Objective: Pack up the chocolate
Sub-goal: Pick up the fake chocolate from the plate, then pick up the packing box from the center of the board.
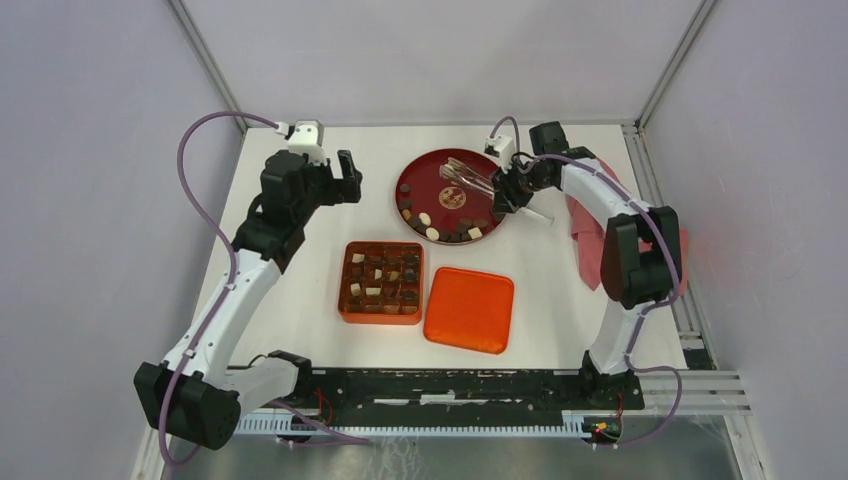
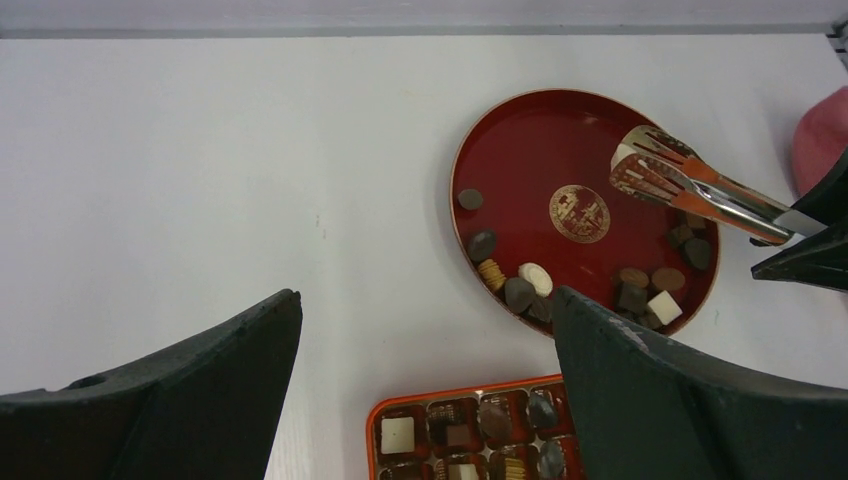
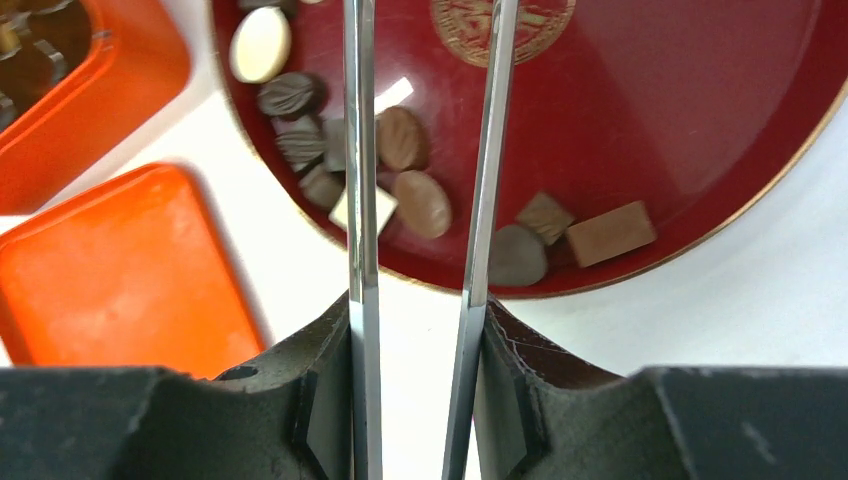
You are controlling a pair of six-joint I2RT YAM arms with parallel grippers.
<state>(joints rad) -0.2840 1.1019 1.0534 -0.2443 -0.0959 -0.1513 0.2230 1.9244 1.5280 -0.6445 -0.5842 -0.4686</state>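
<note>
Small dark and cream pieces of chocolate (image 1: 432, 232) lie along the near rim of the red plate (image 1: 425, 180). More pieces fill the cells of the orange box (image 1: 345, 290). My right gripper (image 1: 512, 190) is shut on metal tongs (image 1: 470, 180), whose tips reach over the plate's middle, closed on a cream piece of chocolate. In the right wrist view the tongs' arms (image 3: 358, 150) press against my gripper (image 3: 420, 310) fingers above the chocolate (image 3: 420, 205). My left gripper (image 1: 350, 178) hangs open and empty left of the plate. In its own view the gripper (image 2: 425, 295) is over bare table, plate (image 2: 530, 150) and tongs (image 2: 690, 185) ahead.
The orange lid (image 1: 469, 309) lies flat right of the box, near the front. A pink cloth (image 1: 590, 230) sits under the right arm beside the plate. Grey walls and metal frame rails close in the white table.
</note>
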